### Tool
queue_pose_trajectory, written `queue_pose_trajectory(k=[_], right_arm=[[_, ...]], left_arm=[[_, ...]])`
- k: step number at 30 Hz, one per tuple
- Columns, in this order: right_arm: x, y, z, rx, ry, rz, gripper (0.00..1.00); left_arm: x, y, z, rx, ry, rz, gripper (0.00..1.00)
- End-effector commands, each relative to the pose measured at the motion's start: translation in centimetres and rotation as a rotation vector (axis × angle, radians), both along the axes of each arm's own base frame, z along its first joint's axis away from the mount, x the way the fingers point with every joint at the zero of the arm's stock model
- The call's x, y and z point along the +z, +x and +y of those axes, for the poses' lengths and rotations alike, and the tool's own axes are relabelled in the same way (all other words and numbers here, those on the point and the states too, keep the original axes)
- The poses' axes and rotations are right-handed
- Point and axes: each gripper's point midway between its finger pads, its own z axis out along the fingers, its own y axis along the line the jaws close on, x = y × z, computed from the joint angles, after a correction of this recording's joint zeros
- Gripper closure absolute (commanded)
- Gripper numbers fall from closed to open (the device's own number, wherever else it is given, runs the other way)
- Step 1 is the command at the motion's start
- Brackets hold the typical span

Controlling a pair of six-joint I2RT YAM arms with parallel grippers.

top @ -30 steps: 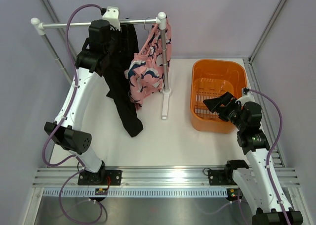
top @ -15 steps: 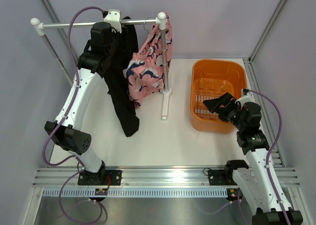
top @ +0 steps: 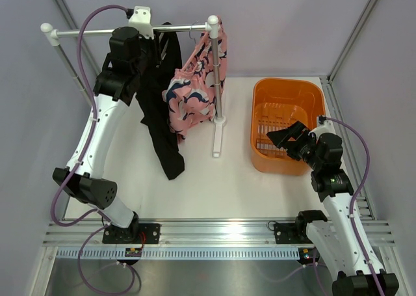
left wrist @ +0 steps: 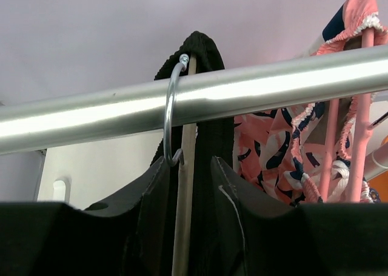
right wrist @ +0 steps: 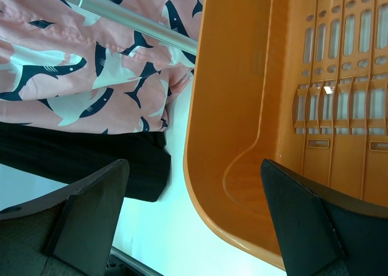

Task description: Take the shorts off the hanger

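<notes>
Two garments hang from the steel rail (top: 91,31) above a white table (top: 227,179), with pale walls all round. There's a black garment (top: 159,114), and pink shorts (top: 192,91) just right of it, with an orange basket (top: 286,86) further right. The left gripper (left wrist: 189,164) is up under the rail, jaws part-spread either side of the black garment's hanger hook (left wrist: 168,106), not clamped. That arm stretches high. The right gripper (right wrist: 194,164) gapes wide and empty, low at the basket's near rim.

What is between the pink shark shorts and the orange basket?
In the top view, the rack's upright pole and its flat foot stand between the pink shorts and the orange basket; the rest is bare tabletop.
</notes>
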Motion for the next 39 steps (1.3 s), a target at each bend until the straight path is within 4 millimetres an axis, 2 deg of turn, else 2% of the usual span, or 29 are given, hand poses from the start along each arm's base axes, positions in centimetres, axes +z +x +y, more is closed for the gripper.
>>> queue_pose_trajectory(k=[1, 6, 11, 21, 28, 31, 32, 33, 35, 39], right_arm=[[0.9, 0.4, 0.0, 0.010, -0.009, -0.049, 0.01], [1.2, 0.3, 0.0, 0.009, -0.011, -0.055, 0.00], [0.9, 0.4, 0.0, 0.010, -0.013, -0.046, 0.00], [0.4, 0.4, 0.0, 0.013, -0.017, -0.037, 0.00], [-0.1, 0.5, -0.1, 0.008, -0.028, -0.030, 0.00], [-0.5, 0.6, -0.2, 0.007, -0.032, -0.024, 0.01], [-0.5, 0.6, -0.2, 0.006, -0.032, -0.022, 0.00], [-0.7, 0.6, -0.2, 0.005, -0.034, -0.020, 0.01], [-0.7, 0.6, -0.2, 0.008, -0.038, -0.020, 0.01], [-0.5, 0.4, -0.4, 0.006, -0.059, -0.034, 0.01]], left_arm=[[1.8, -0.1, -0.2, -0.013, -0.007, -0.047, 0.58], [1.3, 0.1, -0.4, -0.021, -0.005, -0.038, 0.44], [1.0, 0.4, -0.2, -0.001, -0.001, -0.034, 0.43], [-1.2, 1.6, -0.6, -0.002, 0.005, 0.000, 0.47], [-0.9, 1.6, -0.4, 0.017, -0.023, -0.030, 0.59], [-0.4, 1.6, -0.1, 0.031, -0.025, -0.043, 0.73], [0.0, 1.4, 0.0, 0.035, -0.025, -0.049, 0.84], [0.3, 1.4, 0.1, 0.040, -0.027, -0.053, 0.90], [1.9, 0.4, 0.3, 0.039, -0.041, -0.086, 1.00], [5.7, -2.1, 0.7, 0.039, -0.082, -0.162, 1.00]])
